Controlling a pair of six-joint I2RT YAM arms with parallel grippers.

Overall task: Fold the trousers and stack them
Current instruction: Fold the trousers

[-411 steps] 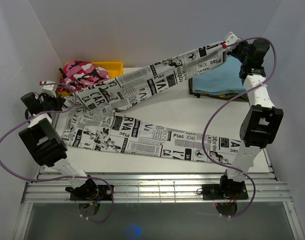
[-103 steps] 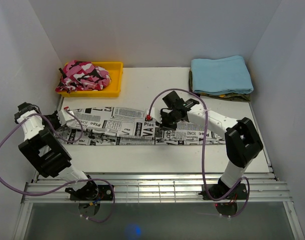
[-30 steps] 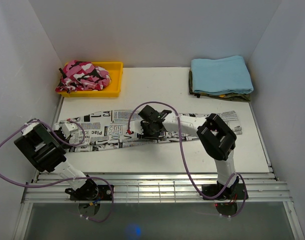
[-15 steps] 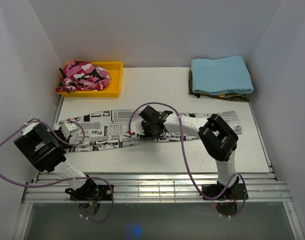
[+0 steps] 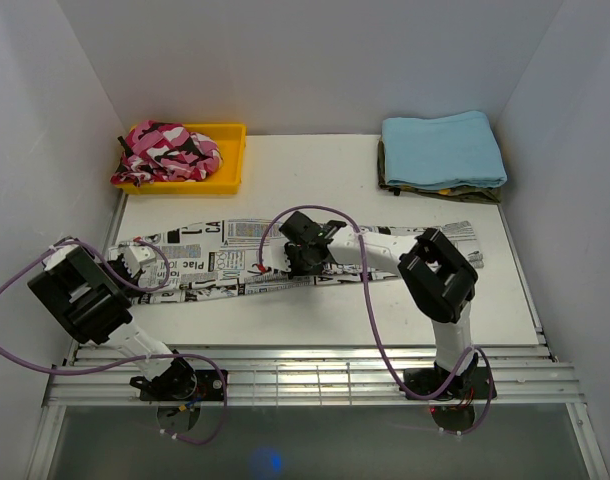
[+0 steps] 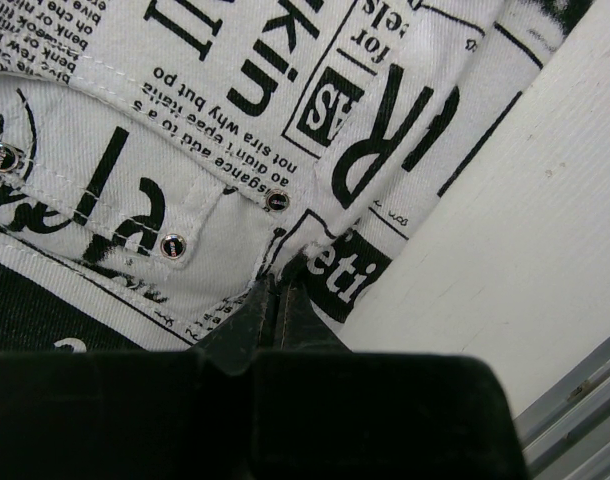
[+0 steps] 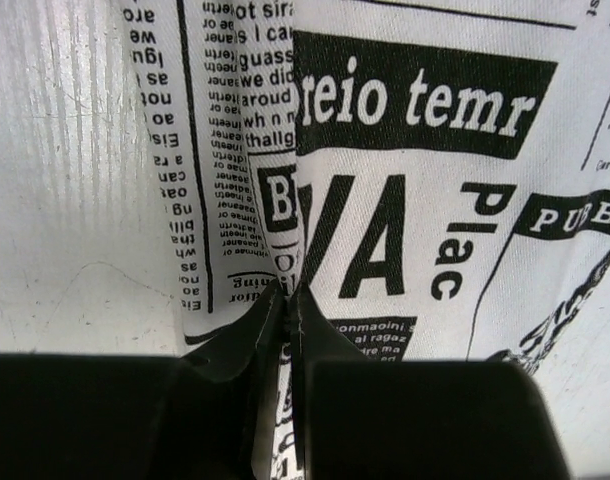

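**Trousers** (image 5: pixel 210 262): white, printed with black newsprint lettering. They lay stretched in one long band, left to right, across the front half of the bench (image 5: pixel 315 180).

**Left end effector** (image 6: pixel 277 285): its fingers were pressed together, pinching the fabric beside the riveted pocket at the band's left end.

**Right end effector** (image 7: pixel 288 295): it was closed tight on a raised fold of the trousers near mid-length.

**Also present:** a pink camouflage garment (image 5: pixel 165 150) in a yellow tray (image 5: pixel 233 150) at rear left, and a folded light blue cloth (image 5: pixel 442 148) at rear right.

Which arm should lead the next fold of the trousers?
Probably right: the right gripper is shut on the trousers mid-length, free to carry them over; the left gripper just holds the waist end.
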